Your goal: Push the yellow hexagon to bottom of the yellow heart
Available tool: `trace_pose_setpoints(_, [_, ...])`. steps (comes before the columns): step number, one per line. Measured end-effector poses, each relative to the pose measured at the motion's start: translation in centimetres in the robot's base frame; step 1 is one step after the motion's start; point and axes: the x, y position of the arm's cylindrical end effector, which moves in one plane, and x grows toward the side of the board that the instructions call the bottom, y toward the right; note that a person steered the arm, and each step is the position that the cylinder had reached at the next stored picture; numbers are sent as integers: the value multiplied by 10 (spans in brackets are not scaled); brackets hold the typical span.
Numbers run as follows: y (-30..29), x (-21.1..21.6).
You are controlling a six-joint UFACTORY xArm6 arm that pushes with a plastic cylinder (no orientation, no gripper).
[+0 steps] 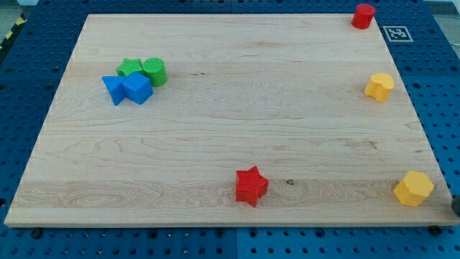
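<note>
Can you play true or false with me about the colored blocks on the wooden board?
1. The yellow hexagon sits near the board's bottom right corner in the view. True.
2. The yellow heart is touching the yellow hexagon. False: they are far apart, with the heart higher up along the view's right edge.
3. The red star is near the view's bottom edge of the wooden board. True.
4. The green blocks and blue blocks are spread out in different corners. False: the green star, green cylinder and two blue blocks are bunched together at the view's left.
5. My tip is pushing the red star. False: my tip is at the view's right edge, far from the star.
</note>
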Motion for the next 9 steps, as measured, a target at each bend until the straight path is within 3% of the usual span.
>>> trace_pose_setpoints(3, [-72,-1])
trace_pose_setpoints(4, [-72,-3])
trace_pose_setpoints(7, [-71,-67])
trace_pose_setpoints(9, [-59,-61])
